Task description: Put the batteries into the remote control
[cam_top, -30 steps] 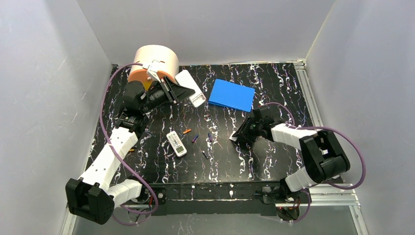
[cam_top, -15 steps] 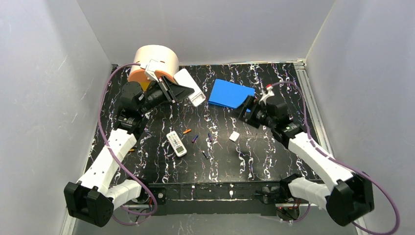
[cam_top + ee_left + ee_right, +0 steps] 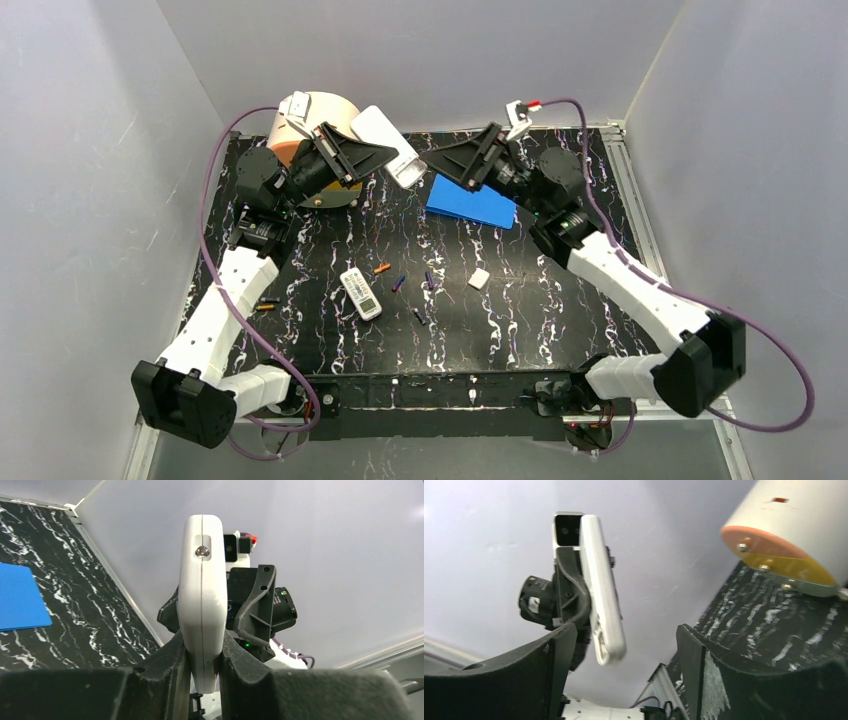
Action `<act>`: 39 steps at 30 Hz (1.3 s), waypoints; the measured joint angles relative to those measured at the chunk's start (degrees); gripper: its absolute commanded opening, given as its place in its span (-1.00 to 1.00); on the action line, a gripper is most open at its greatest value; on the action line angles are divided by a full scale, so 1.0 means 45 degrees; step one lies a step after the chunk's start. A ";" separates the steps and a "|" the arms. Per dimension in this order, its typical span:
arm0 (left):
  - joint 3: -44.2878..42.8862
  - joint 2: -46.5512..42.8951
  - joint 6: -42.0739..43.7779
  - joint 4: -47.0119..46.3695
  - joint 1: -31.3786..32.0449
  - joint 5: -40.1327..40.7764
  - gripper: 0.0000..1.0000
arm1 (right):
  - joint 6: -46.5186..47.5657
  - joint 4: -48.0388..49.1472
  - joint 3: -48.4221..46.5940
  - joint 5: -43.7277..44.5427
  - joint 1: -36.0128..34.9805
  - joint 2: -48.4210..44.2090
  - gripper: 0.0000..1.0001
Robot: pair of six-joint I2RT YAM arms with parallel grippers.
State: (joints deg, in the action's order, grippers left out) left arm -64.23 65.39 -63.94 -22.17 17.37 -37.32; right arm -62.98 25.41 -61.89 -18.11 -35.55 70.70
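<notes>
My left gripper is shut on a large white remote control and holds it raised over the back of the table. In the left wrist view the remote stands edge-on between my fingers. My right gripper is open and empty, raised, with its tips just right of the remote's end. In the right wrist view the remote hangs between my open fingers, nearer the left one. Batteries lie on the table: an orange one, purple ones and a dark one.
A smaller white remote lies mid-table. A small white piece lies to its right. A blue pad lies under the right arm. A peach cylinder stands back left, behind the left gripper. Another orange battery lies by the left arm.
My right arm let go of the small white piece on the table, rose and swung up-left to face the held remote. My left gripper lifted the remote slightly higher.
</notes>
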 measured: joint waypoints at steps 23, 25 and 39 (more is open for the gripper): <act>-0.0219 0.0015 -0.1603 -0.0719 -0.0121 -0.0423 0.28 | -0.1112 0.2166 -0.1273 -0.0947 -0.1088 0.1651 -0.97; -0.0219 -0.0005 -0.1593 -0.0670 -0.0364 -0.0826 0.27 | -0.0631 0.1496 -0.1457 -0.1486 -0.0947 0.1651 -0.97; -0.0432 0.0034 0.0121 0.0947 -0.1219 -0.5246 -0.08 | 0.4061 -0.4454 -0.4619 -0.6737 0.0180 0.2385 -0.97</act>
State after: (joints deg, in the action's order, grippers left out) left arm -66.17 65.54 -63.40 -17.91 11.88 -60.93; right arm -44.71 5.37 -82.67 -48.42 -34.74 81.43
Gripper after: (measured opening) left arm 0.478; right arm 0.240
